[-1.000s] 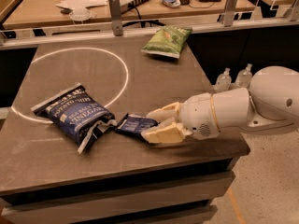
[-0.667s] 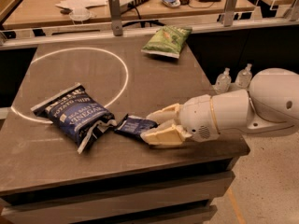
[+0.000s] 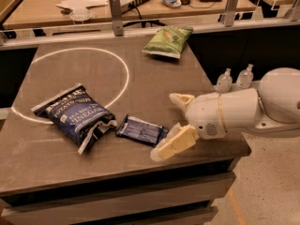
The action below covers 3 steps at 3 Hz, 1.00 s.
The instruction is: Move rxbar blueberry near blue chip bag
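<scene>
Flat rxbar blueberry (image 3: 140, 129), crinkled blue chip bag (image 3: 75, 116), gripper (image 3: 164, 125) splayed beside bar

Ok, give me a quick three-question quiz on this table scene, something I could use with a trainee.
1. True or false: the rxbar blueberry lies right beside the blue chip bag.
2. Which item sits near the far edge of the table? A) green chip bag B) blue chip bag C) rxbar blueberry
3. Fill in: the tool, at the bar's right end, has its fingers ____.
Key: 1 true; 2 A; 3 open.
</scene>
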Motion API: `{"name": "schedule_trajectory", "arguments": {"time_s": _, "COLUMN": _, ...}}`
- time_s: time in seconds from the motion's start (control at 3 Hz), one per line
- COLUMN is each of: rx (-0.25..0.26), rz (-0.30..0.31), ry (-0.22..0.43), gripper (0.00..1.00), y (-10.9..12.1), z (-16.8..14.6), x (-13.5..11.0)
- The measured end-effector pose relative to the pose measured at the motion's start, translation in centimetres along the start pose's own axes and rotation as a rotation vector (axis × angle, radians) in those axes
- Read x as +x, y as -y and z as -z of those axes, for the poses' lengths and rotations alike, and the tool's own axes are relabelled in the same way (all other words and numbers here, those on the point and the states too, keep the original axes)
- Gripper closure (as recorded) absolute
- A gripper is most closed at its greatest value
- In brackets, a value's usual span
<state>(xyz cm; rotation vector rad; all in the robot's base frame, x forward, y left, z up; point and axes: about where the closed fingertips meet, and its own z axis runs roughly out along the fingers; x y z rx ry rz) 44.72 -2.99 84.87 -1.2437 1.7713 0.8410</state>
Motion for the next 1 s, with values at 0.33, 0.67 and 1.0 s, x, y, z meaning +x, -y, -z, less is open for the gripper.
{"name": "schedule_trajectory", "arguments": {"time_s": 0.33, "rx": 0.162, "rz": -0.065, "ry": 0.073, "gripper": 0.00, "y": 3.4, "z": 3.5, "x": 0.2}}
{"name": "schedule_trajectory", "arguments": {"time_s": 0.67, "rx": 0.377, "rz": -0.105, "ry": 0.098, "gripper": 0.00, "y": 8.5, "z": 8.5, "x": 0.7}}
{"name": "schedule_trajectory", "arguments": {"time_s": 1.0, "rx": 0.379, "rz": -0.104, "ry": 0.098, "gripper": 0.00, "y": 8.5, "z": 8.4, "x": 0.7}}
